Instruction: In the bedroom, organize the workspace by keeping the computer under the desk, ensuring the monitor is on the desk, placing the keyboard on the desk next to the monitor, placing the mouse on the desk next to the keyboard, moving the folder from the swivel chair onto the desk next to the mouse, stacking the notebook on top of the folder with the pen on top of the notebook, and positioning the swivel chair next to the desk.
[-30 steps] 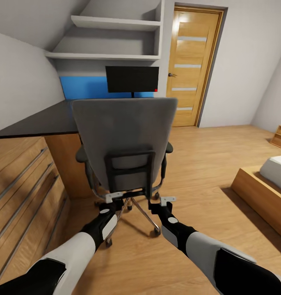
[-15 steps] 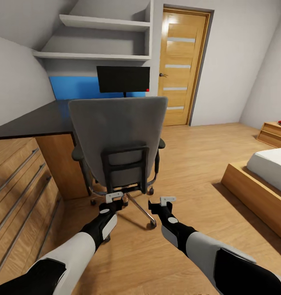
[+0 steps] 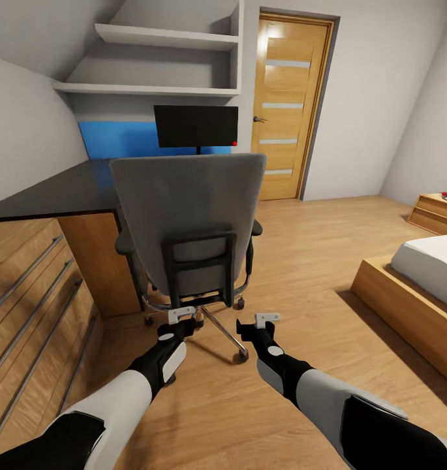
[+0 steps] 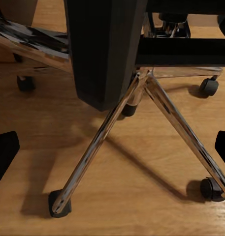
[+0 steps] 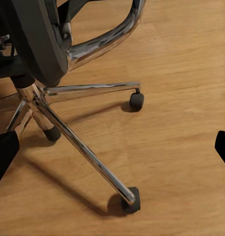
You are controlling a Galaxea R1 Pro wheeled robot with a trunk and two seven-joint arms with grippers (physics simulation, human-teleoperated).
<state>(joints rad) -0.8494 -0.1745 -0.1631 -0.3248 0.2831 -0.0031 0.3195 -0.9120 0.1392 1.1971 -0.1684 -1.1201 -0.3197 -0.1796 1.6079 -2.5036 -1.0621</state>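
Entry, as I ran the rig remotely.

1. Left gripper [image 3: 182, 314]: jaws spread, holding nothing, low behind the grey-backed swivel chair [image 3: 187, 215] with black armrests and chrome 5-star wheeled base [image 4: 142, 128]; the chair stood just ahead of both grippers, not touched.
2. Right gripper [image 3: 267, 319]: also parted and empty, beside the left; the nearest chrome spoke and castor [image 5: 131, 200] lay ahead and below it.
3. Glossy black desk top [image 3: 60, 189]: beyond the chair, to the left gripper's far side.
4. Wide black monitor with red dot [image 3: 196, 126]: on the desk, past the chair back.

Risks, in my judgement: the chair back hid the seat, so I could not tell whether the blue folder lay there; any push risked rolling the castors, swinging the chair into the desk or shaking off whatever rested on the seat. A low reach risked snagging a spoke.
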